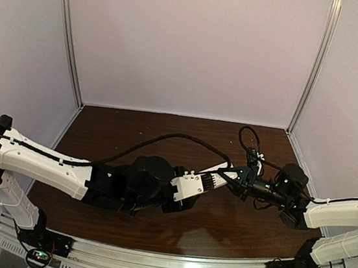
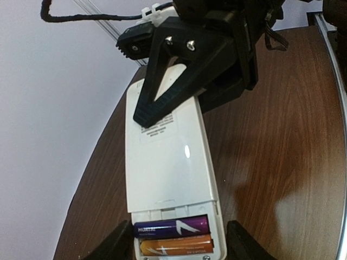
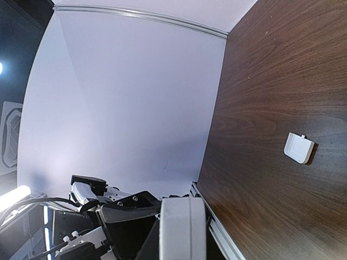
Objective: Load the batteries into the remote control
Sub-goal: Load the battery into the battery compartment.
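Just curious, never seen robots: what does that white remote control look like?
The remote control is a glossy white plastic slab, back up, with a printed label. Its open bay at the near end holds the purple battery and orange battery side by side. The left end effector holds that end; the right end effector clamps the far end.

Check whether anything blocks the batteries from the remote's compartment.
Nothing visible does. The purple battery and orange battery already lie side by side in the open bay of the remote control; its cover lies apart on the table.
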